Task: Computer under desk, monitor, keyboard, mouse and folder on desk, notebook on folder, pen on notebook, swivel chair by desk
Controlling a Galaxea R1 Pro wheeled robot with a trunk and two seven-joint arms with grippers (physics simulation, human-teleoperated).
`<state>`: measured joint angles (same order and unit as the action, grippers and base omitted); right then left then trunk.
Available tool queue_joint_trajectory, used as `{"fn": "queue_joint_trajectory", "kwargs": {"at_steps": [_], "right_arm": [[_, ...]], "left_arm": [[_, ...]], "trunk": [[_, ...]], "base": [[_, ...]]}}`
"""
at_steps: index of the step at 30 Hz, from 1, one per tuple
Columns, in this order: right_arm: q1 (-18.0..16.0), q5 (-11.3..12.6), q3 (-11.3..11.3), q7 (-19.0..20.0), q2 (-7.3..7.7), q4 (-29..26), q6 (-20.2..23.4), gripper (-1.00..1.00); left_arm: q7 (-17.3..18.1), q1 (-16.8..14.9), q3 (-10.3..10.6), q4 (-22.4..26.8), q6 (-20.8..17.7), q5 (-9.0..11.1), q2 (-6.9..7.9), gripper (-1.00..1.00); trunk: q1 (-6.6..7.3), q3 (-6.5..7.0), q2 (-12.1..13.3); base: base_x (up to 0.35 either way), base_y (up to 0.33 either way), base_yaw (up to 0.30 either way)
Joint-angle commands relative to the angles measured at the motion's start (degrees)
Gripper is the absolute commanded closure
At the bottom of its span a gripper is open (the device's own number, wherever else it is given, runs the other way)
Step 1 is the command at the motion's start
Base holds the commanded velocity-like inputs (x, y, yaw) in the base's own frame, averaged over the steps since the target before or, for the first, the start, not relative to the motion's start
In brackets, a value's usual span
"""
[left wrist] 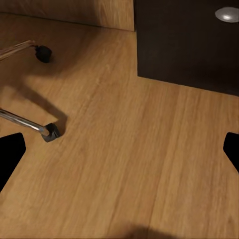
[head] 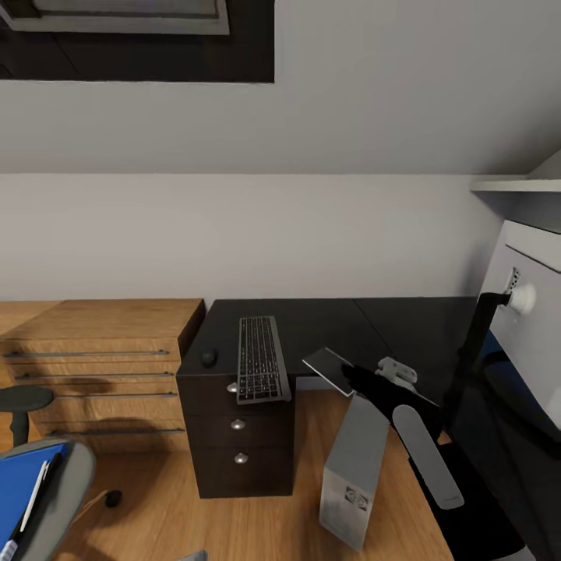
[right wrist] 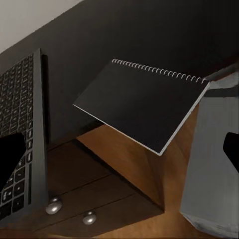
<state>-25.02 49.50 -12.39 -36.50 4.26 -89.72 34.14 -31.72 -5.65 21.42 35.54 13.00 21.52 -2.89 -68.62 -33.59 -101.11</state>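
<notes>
Folder (head: pixel 19 487): thick, bright blue, lying on the grey padded seat of the swivel chair (head: pixel 68 483) at 7 o'clock in the head view. A thin white stick pen (head: pixel 35 495) lies on the folder.

Left gripper (left wrist: pixel 119 149): jaws spread wide, nothing between them. It hangs over the light wooden floor (left wrist: pixel 129 164), near two of the chair's chrome legs and castors.

Light grey box-shaped computer tower (head: pixel 354 475): on the floor at 5 o'clock, leaning, in front of the desk opening.

Thin black spiral-bound notebook (head: pixel 331 368): just past the tower's top, tilted, over the front edge of the glossy black desk top (head: pixel 327 319). Whether it rests on the edge cannot be told.

Right gripper (right wrist: pixel 119 149): fingertips wide apart, seen at both edges of the right wrist view. Neither clamps the notebook (right wrist: pixel 142 102). In the head view the gripper (head: pixel 360 382) sits at the notebook's corner.

Slim silver-grey keyboard with dark keys (head: pixel 261 358): on the desk at 9 o'clock from the notebook, its near end overhanging the black three-knob drawer unit (head: pixel 241 444).

Small black rounded mouse (head: pixel 209 358): on the desk just beside the keyboard, at its 9 o'clock.

Wooden chest of drawers (head: pixel 93 366): stands against the desk's end at 9 o'clock, with the white wall (head: pixel 249 234) behind.
</notes>
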Motion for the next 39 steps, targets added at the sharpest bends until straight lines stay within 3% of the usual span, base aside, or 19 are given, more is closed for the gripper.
{"fn": "queue_joint_trajectory", "kwargs": {"at_steps": [1,5,11,18,24,30,39], "right_arm": [[-0.09,-1.63,-0.4,-0.58,0.01,-0.05,0.03,-1.0],[-0.05,-4.57,-0.56,-0.36,-0.02,0.02,-0.78,-1.0],[-0.06,-5.59,-0.77,-0.84,-0.11,0.09,-2.16,-1.0],[-0.05,-8.8,-4.24,-2.03,0.07,-0.06,-2.46,-1.0],[-0.03,-9.21,-4.46,-1.09,0.18,-0.07,-4.15,-1.0],[-0.03,-9.03,-3.55,-1.31,-0.01,-0.1,-7.61,-1.0],[-0.03,-9.07,-3.25,-1.3,-0.04,0.17,-8.21,-1.0]], "left_arm": [[-0.3,-0.06,0.38,-0.36,0.48,0.61,0.05,-1.0],[-0.22,-0.06,0.38,-0.64,0.58,0.62,0.05,-1.0],[-0.19,-0.06,0.38,-0.73,0.67,0.62,0.01,-1.0],[-0.1,-0.06,0.32,-0.98,0.71,0.64,0.07,-1.0],[-0.1,-0.06,0.33,-1.0,0.71,0.7,0.07,-1.0],[-0.1,-0.06,0.19,-3.0,0.71,0.66,0.0,-1.0],[0.08,-0.06,0.35,-6.18,0.71,1.79,0.06,-1.0]], "trunk": [[0.23,0.12,0.38],[1.11,0.84,1.99],[2.43,1.92,4.39],[3.97,3.18,7.2],[5.28,4.25,9.61],[5.28,4.25,9.61],[5.28,4.25,9.61]], "base": [[0.0,0.0,0.0],[0.0,0.0,0.0],[0.0,0.0,0.0],[-0.15,0.0,0.0],[-0.05,0.0,0.0],[-0.002,0.0,0.0],[-0.097,0.004,-0.12]]}}
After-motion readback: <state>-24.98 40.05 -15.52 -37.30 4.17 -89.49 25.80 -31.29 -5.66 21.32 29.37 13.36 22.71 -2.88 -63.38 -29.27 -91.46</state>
